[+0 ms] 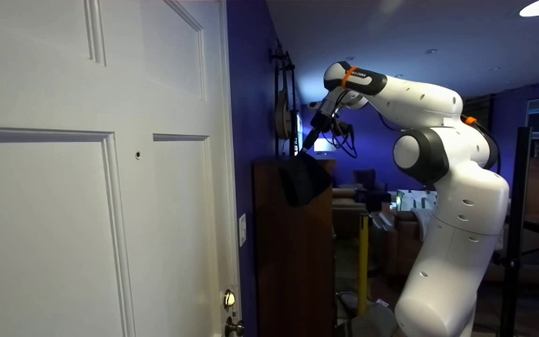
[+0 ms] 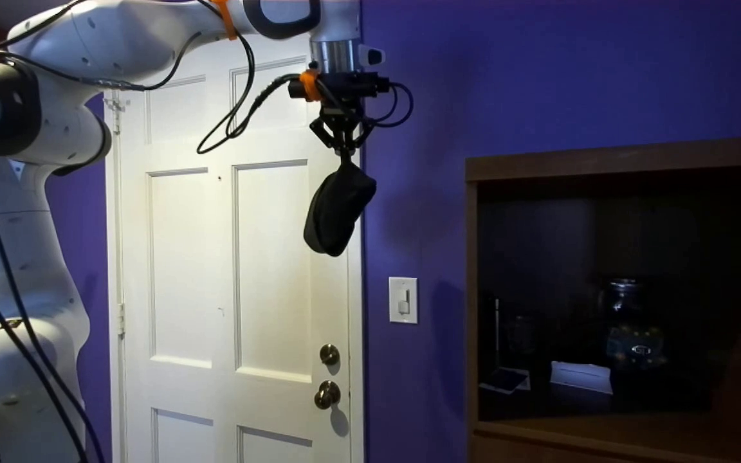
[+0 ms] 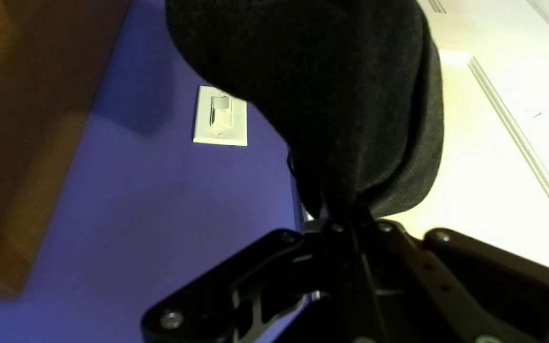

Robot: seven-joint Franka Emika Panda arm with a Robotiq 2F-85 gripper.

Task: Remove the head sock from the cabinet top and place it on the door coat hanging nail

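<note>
- My claw [image 2: 345, 154] is clamped on the black head sock [image 2: 339, 211], pinched nearly together over a gathered bit of cloth.
- I see the head sock hanging below it in mid-air — tilted, pouch-shaped, the matte fabric folded in the wrist view.
- Around it: white panelled door [image 2: 222, 270], smooth purple wall [image 2: 570, 77], brown wooden cabinet [image 2: 471, 289].

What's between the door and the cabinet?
Between the white door and brown cabinet is purple wall with a light switch on it; both exterior views show this.
</note>
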